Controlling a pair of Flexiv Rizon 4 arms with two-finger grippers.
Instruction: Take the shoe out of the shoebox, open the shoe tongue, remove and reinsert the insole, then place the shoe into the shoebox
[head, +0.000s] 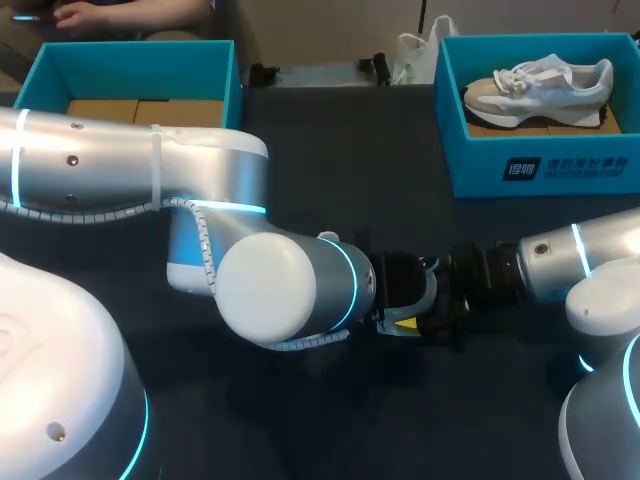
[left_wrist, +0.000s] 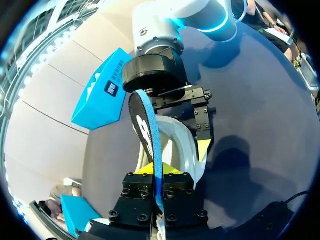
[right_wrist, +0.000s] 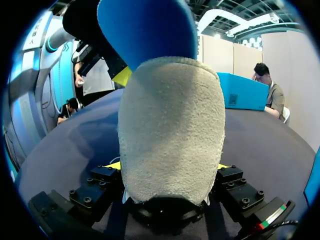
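- Teal card forms the left shoebox (head: 130, 55) at the far left of the desk (head: 330, 160). Brown cardboard inserts (head: 140, 110) lie in it.
- The left arm (head: 150, 170) comes in across the desk to its middle, where the left jaws face the right jaws end to end. In the head view the wrists hide most of both.
- The insole (left_wrist: 148, 125) is held by the left arm over the middle of the desk. One face is blue with a dark rim and the other is black with a white logo.
- The left wrist view shows the left jaws. They stand narrow, pinching the insole edge-on between their yellow tips.
- The right wrist view shows the beige heel of a shoe. The right jaws stand wide, with a yellow tip against each side of that heel, gripping the shoe across its width.
- The right arm (head: 580, 255) enters low at the right.
- The right shoebox (head: 540, 165), also teal, sits at the far right and holds another shoe (head: 540, 85). This is a white and beige sneaker with white laces, its toe pointing left, resting on cardboard.
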